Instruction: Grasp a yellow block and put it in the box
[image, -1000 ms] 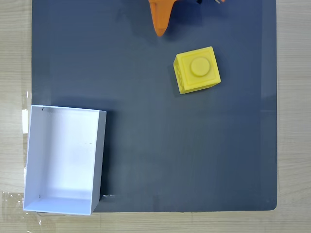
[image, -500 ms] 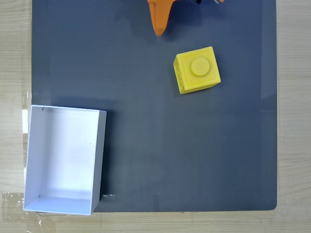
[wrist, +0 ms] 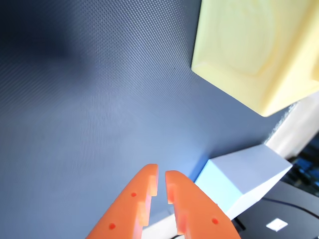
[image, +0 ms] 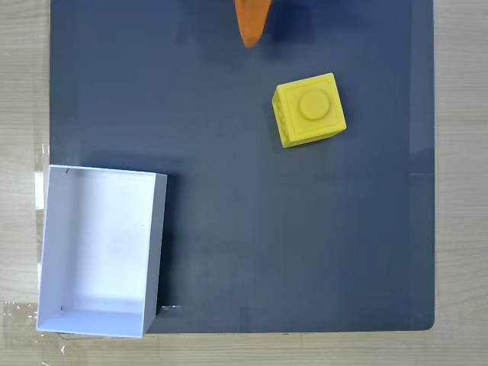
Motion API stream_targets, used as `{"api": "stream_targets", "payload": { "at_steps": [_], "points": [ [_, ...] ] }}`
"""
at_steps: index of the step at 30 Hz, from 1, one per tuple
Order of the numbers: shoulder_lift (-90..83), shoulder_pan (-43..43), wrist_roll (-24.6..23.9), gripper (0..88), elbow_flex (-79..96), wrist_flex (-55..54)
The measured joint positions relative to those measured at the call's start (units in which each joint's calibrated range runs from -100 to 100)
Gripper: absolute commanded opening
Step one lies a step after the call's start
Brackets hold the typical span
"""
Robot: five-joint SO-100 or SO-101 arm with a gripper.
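I see the gripper (wrist: pixel 161 172) with its orange fingers (image: pixel 251 27) nearly pressed together, pinching nothing, at the top edge of the fixed view. Yellow block (image: pixel 309 110) sits on the dark mat (image: pixel 305 244), just below-right of it. White box (image: pixel 99 252) is well apart, lower left.

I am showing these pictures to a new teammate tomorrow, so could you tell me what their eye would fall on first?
Most likely the yellow block, bright against the dark mat, sitting upper right of centre in the fixed view. Next, the white box at the mat's lower left corner, with nothing in it. Then the orange gripper, its fingers nearly together with a thin gap in the wrist view, poking in at the top edge of the fixed view.
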Motion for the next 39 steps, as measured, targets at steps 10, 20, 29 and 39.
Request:
{"api": "stream_targets", "payload": {
  "at_steps": [10,20,29,39],
  "points": [
    [37.4,0.4,0.0,2.6,-39.7,6.9],
    [59.9,-9.1,0.0,20.1,-69.4,27.5],
    [63.0,-9.8,-0.1,52.7,-68.2,28.8],
    [72.5,-10.7,-0.2,54.2,-62.1,21.0]
  ]
}}
